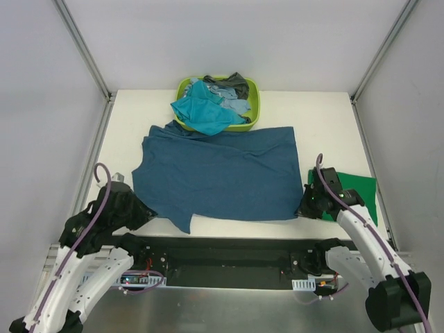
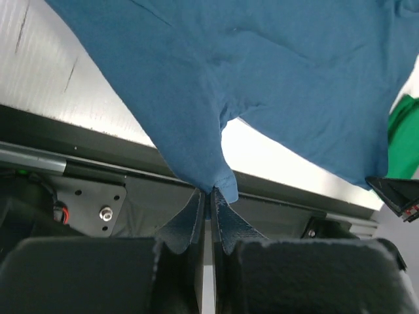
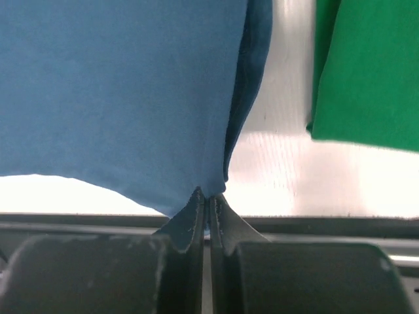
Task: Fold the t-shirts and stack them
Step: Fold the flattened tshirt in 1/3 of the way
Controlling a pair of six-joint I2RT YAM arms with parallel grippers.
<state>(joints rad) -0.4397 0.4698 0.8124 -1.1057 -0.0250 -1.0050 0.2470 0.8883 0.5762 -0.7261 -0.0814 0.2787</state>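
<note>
The large dark blue t-shirt [image 1: 218, 173] lies spread across the middle of the white table. My left gripper [image 1: 147, 211] is shut on its near left corner; the cloth is pinched between the fingers in the left wrist view [image 2: 211, 191]. My right gripper [image 1: 302, 208] is shut on its near right corner, seen pinched in the right wrist view [image 3: 208, 195]. The folded bright green t-shirt [image 1: 355, 193] lies flat at the right, partly under my right arm, and shows in the right wrist view [image 3: 366, 72]. Teal [image 1: 201, 111], light blue [image 1: 234, 105] and dark grey [image 1: 234, 83] shirts are heaped in the basket.
The lime-green plastic basket [image 1: 253, 94] stands at the table's far middle, its near rim touching the blue shirt's far edge. Grey walls and metal posts enclose the table on three sides. The table's near edge [image 1: 229, 229] runs just behind both grippers.
</note>
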